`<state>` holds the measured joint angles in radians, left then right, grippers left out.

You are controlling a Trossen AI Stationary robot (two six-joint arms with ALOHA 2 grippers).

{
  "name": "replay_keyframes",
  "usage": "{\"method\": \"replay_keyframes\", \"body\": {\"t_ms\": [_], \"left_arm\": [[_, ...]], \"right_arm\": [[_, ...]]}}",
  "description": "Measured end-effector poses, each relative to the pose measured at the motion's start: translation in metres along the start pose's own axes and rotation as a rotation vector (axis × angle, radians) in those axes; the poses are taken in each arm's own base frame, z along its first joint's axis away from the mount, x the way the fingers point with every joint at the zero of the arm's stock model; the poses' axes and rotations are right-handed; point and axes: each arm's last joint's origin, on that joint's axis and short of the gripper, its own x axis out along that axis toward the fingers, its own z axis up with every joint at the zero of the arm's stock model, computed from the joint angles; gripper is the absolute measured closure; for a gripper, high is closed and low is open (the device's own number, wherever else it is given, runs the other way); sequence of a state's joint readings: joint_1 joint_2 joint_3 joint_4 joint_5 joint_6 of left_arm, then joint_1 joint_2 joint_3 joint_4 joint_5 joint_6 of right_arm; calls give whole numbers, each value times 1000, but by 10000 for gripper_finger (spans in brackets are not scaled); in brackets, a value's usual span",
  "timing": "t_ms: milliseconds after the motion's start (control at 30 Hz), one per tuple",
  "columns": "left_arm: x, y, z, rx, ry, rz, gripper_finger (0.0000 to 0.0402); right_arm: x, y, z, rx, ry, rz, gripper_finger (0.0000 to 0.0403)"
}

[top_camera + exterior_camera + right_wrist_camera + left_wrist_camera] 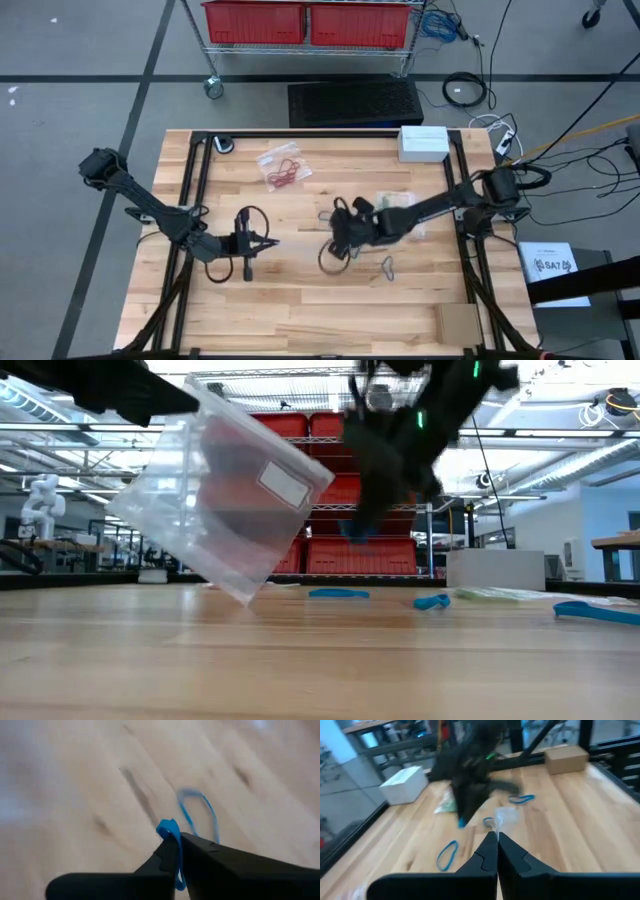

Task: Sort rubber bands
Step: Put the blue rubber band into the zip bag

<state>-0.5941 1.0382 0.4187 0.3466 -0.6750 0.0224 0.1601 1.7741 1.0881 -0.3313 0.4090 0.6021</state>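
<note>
My left gripper [262, 242] at the table's left middle is shut on a clear plastic bag [230, 500], which hangs tilted in the low view. My right gripper [176, 839] near the table's centre is shut on a blue rubber band [167, 827] and is clear of the wood. Another blue band [200, 812] lies flat on the table just beyond it. More blue bands [338, 593] [432, 601] [590, 610] lie loose on the boards. Red bands sit in a clear bag [283, 170] at the back, and a bag with green bands [395, 200] lies beside the right arm. My left gripper pinches the clear bag by an edge [503, 820] between its two fingers, coming in nearly level from the table's left. The bag hangs tilted below the fingers; whether its lower corner [246, 598] touches the table I cannot tell. My right gripper pinches the blue band between its fingertips, slanting down from the table's right. A small bunched loop [167, 827] sticks out past the tips, and another strand [179, 881] runs back along the fingers. The band is lifted off the table.
A white box [423, 142] stands at the back right and a cardboard box [460, 322] at the near right corner. Black frame rails [190, 190] run along both sides of the table. A rack with red bins [305, 22] stands beyond the far edge.
</note>
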Motion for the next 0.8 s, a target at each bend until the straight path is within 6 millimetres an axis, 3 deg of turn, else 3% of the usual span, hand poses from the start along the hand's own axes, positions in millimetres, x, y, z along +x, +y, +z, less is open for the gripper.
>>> {"method": "replay_keyframes", "body": {"t_ms": [200, 367, 800], "left_arm": [[3, 6, -3, -62, 25, 62, 402], [6, 10, -3, -107, 26, 87, 402], [11, 18, -4, -206, 26, 140, 402]], "right_arm": [[-55, 54, 28, -74, -258, -26, 400], [-87, 75, 48, -124, -400, -43, 401], [-63, 91, 49, -161, -439, -13, 403]]}}
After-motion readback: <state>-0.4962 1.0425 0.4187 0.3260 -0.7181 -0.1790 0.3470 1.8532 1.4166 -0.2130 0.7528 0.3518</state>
